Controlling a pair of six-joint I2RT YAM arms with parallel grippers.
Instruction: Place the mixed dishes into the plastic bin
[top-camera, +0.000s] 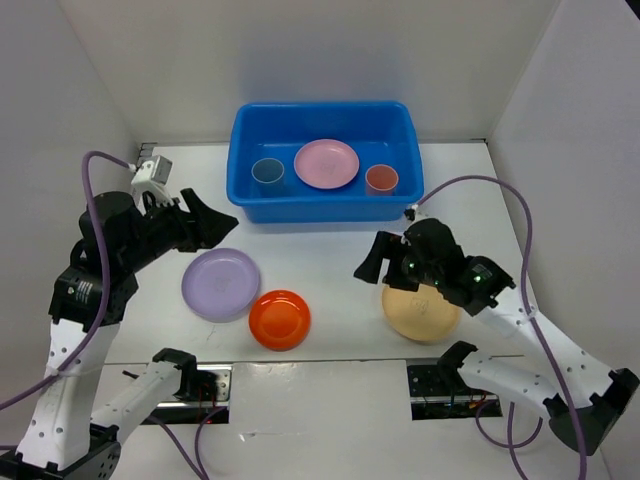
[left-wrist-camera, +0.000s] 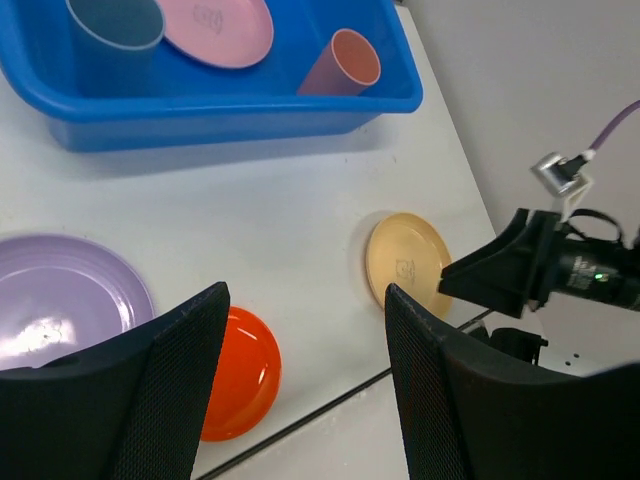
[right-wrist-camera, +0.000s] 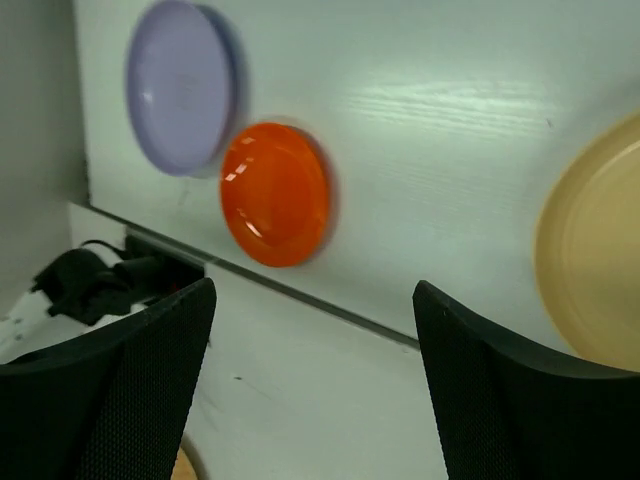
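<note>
The pink plate (top-camera: 326, 163) sits in the blue bin (top-camera: 320, 208) at 12 o'clock; the lavender plate (top-camera: 221, 283), orange plate (top-camera: 280, 319) and tan plate (top-camera: 420, 312) wait near 6 o'clock while the left and right jaws are apart, empty.

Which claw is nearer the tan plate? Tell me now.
Right. The right claw hangs just beside the tan plate; the left claw is far off, near the lavender plate.
</note>
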